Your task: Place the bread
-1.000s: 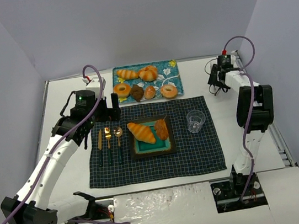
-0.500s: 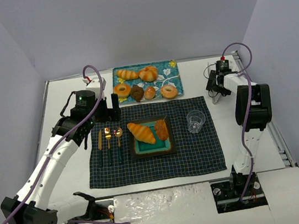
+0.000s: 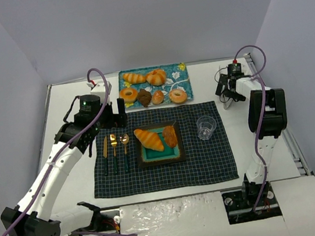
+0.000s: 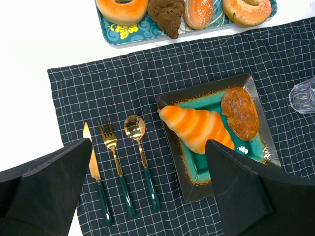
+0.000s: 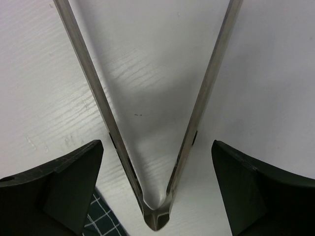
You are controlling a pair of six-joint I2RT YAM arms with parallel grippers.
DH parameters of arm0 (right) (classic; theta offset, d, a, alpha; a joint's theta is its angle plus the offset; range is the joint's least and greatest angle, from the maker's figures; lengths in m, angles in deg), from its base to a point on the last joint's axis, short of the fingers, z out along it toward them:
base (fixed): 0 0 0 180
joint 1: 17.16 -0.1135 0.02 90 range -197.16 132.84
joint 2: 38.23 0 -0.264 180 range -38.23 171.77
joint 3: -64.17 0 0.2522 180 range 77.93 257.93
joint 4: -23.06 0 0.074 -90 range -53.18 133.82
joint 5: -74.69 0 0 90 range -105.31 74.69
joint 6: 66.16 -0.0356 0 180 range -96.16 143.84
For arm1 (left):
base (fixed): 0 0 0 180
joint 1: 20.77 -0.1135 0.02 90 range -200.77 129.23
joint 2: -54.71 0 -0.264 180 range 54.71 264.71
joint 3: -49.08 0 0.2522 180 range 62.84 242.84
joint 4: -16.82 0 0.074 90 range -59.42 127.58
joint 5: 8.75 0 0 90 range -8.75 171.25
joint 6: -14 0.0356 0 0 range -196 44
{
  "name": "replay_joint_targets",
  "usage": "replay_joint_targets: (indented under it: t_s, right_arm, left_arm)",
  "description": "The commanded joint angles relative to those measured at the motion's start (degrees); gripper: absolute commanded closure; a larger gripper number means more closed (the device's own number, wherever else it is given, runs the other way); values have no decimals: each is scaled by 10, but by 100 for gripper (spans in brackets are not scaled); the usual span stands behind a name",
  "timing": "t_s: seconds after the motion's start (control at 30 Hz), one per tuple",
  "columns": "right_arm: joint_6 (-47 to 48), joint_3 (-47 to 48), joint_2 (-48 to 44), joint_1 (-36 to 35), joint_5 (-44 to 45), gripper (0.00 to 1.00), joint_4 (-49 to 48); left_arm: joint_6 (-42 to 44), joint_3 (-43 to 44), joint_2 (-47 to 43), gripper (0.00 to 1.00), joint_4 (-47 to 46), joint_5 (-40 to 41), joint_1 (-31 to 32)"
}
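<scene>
Two breads lie on the teal square plate (image 3: 161, 159): an orange croissant (image 3: 149, 140) and a smaller brown bread (image 3: 170, 135). The left wrist view shows the same croissant (image 4: 197, 128) and brown bread (image 4: 239, 113). My left gripper (image 3: 116, 113) hovers open over the dark checked placemat (image 3: 165, 175), with nothing between its fingers. My right gripper (image 3: 227, 93) stands open at the table's back right. Metal tongs (image 5: 202, 98) lie spread on the white table below it, between its fingers and touching neither.
A patterned tray (image 3: 180, 68) at the back holds several more breads and doughnuts. A gold knife, fork and spoon (image 3: 114, 150) lie left of the plate. A clear glass (image 3: 206, 127) stands right of it on the placemat.
</scene>
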Motion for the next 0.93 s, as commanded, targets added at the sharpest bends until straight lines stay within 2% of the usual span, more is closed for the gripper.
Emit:
replay_joint_targets:
  t_s: [0.0,0.23,0.3,0.6,0.9]
  right_arm:
    - [-2,-3,-104,-9,23,11,6]
    - [3,-19,-255,-40,-59,3,1]
    - [10,-24,-296,-71,-66,0,0]
    - [-22,-90,-485,-235,-65,0,-12]
    - [-32,-162,-581,-269,-77,0,-22]
  left_arm:
    - [3,10,-4,3,-35,-2,3]
    - [3,11,-4,3,-34,-3,3]
    - [3,11,-7,3,-35,-3,3]
    - [4,10,-11,3,-34,3,3]
    - [6,10,-16,3,-35,5,3]
